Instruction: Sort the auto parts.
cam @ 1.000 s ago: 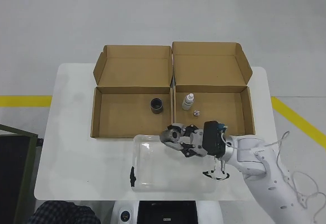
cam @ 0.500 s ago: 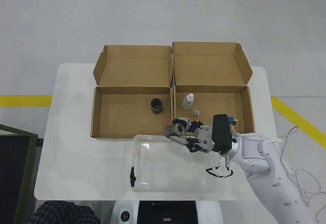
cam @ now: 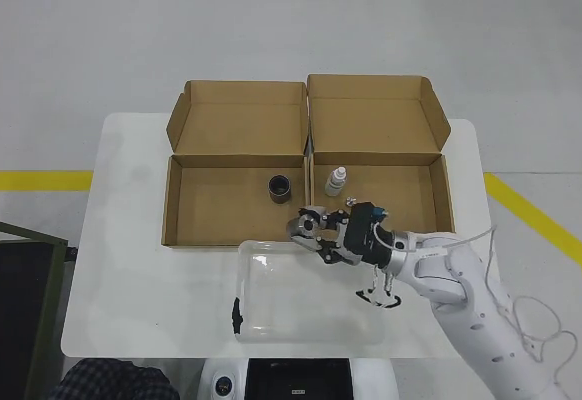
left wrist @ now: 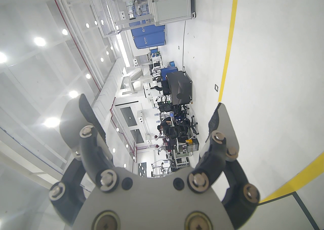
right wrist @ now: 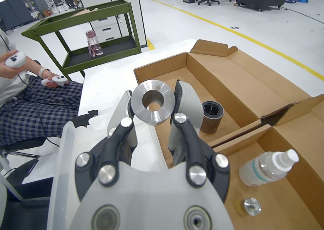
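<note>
Top view first: two open boxes stand side by side toward the far edge of the white tabletop (cam: 131,250), lids folded back. The left brown cardboard box (cam: 206,215) holds one dark metal cylinder (cam: 279,187) close to its right wall. The right brown cardboard box (cam: 411,205) holds a small clear plastic bottle with a white cap (cam: 335,181) and a small silver metal disc (cam: 351,200), both near its left wall. A clear plastic tray (cam: 271,300) lies along the near edge, just beside the boxes' near walls, with a small black jagged piece (cam: 237,315) on its left rim. Bare tabletop runs wide on the left side. The right gripper (cam: 306,228) hangs above the spot where the two boxes' near corners meet the tray's far edge.

Left wrist view: the left gripper (left wrist: 150,101) points out at the hall, fingers spread wide, nothing between them.

Right wrist view: a thick silver metal ring (right wrist: 154,117) sits clamped between the two fingers, flat face toward the camera, above the left box's near wall. The cylinder stands upright just beyond; the bottle stands upright too.
</note>
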Available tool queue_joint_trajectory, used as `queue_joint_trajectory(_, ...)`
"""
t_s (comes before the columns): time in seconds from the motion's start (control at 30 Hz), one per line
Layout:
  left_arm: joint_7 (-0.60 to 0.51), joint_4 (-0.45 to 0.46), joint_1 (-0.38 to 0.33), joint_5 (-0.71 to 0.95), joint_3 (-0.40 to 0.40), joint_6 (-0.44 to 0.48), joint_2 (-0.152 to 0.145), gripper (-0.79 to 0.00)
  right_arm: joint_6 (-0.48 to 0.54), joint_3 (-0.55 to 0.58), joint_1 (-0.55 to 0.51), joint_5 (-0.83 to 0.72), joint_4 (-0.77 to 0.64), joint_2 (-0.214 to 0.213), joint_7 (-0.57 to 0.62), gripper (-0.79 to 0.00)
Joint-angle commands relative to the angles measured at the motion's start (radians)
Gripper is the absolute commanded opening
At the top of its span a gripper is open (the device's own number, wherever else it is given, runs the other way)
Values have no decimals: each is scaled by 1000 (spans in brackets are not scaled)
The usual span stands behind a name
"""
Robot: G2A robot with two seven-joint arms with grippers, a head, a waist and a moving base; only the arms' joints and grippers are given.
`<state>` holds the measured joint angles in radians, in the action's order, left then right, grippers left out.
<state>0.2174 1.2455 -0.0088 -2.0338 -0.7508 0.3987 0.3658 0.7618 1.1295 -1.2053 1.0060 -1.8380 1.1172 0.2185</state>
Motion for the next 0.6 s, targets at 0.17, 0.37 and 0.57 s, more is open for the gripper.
queue_joint_trajectory(0.17,0,0,0,0,0,0,0,0,-50,-56,65,103,10,10,42,-785)
queue_joint_trajectory(0.37,0,0,0,0,0,0,0,0,-90,-128,142,172,37,27,95,-785)
queue_joint_trajectory(0.57,0,0,0,0,0,0,0,0,-123,-213,228,210,96,51,142,-785)
